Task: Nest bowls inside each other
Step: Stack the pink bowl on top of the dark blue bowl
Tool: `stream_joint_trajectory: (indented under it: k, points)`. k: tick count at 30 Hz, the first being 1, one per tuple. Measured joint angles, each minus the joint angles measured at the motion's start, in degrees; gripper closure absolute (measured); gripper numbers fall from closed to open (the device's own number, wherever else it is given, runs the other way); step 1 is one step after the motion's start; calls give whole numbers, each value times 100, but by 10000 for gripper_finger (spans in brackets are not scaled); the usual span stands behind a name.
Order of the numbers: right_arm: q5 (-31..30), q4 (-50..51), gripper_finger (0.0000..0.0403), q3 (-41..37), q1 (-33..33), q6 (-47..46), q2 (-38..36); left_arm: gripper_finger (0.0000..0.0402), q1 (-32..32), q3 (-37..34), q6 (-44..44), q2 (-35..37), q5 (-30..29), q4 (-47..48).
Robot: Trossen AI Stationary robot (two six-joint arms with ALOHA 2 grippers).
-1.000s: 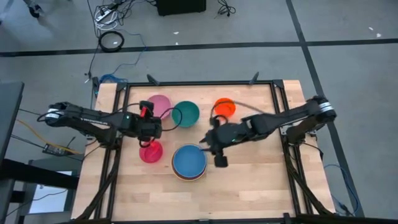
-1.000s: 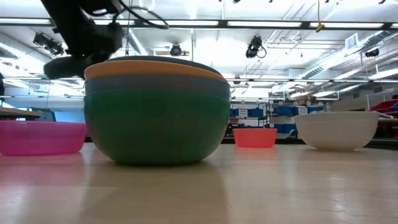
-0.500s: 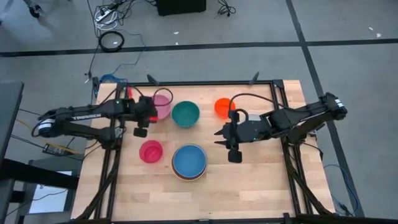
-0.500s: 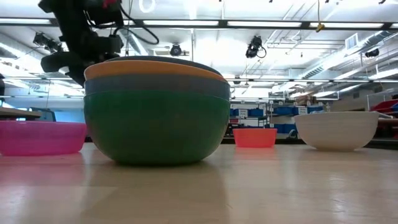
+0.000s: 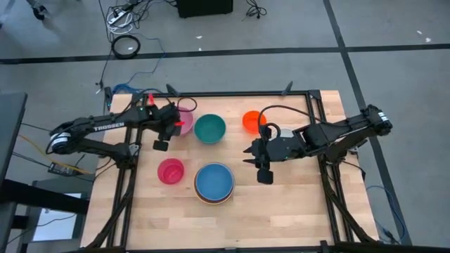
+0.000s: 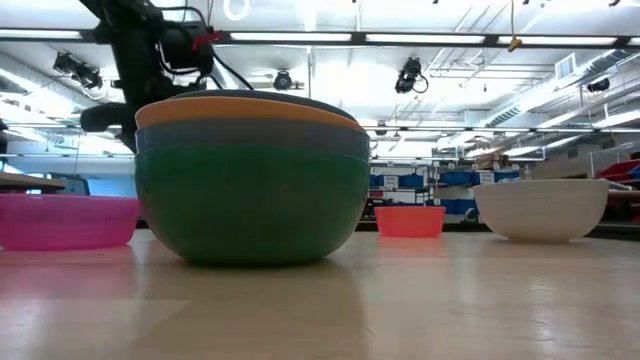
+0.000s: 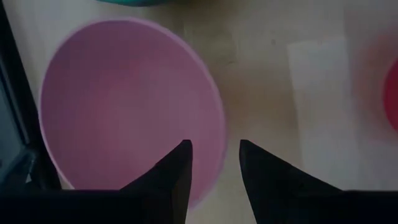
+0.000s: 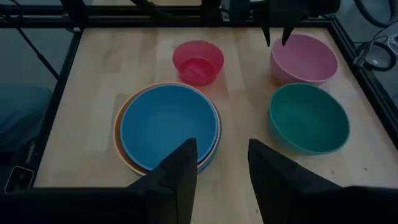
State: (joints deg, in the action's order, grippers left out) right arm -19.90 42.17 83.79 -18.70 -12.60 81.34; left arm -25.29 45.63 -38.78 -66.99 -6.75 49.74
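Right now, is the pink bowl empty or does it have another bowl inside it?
Empty. The pink bowl shows only its bare inside, standing apart from the teal bowl.

I see table (image 5: 281, 204): pale wood, matt, grained | bowls (image 8: 169, 124): smooth plastic, faint sheen | pink bowl (image 7: 124, 106): translucent-looking plastic | frame (image 5: 225, 93): dark metal | fingers (image 8: 180, 180): matt black

A light wooden bench (image 5: 281, 204) with a black metal frame is standing on a grey floor (image 5: 394, 28) crossed by dark lines. Black cables (image 5: 126, 46) are lying coiled on it. Long ceiling strip lights (image 6: 430, 38) are glowing above blue storage shelves (image 6: 400, 190).
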Motion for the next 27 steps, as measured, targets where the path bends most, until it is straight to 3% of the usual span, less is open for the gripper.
stream_joint_trajectory:
  k: [11, 15, 20, 27]
  points:
    - [-2, 2, 273, 0, 0, -72, 0, 265, -331, 7, -110, -675, 156, -427]
    - [-2, 10, 273, 0, 0, -72, 0, 297, -342, 7, -94, -744, 252, -473]
    - [-7, 20, 273, 0, 2, -64, 0, 380, -342, 7, -19, -742, 368, -464]
    - [-288, 144, 273, 0, 4, -96, 2, 394, -339, 31, 171, -742, 387, -556]
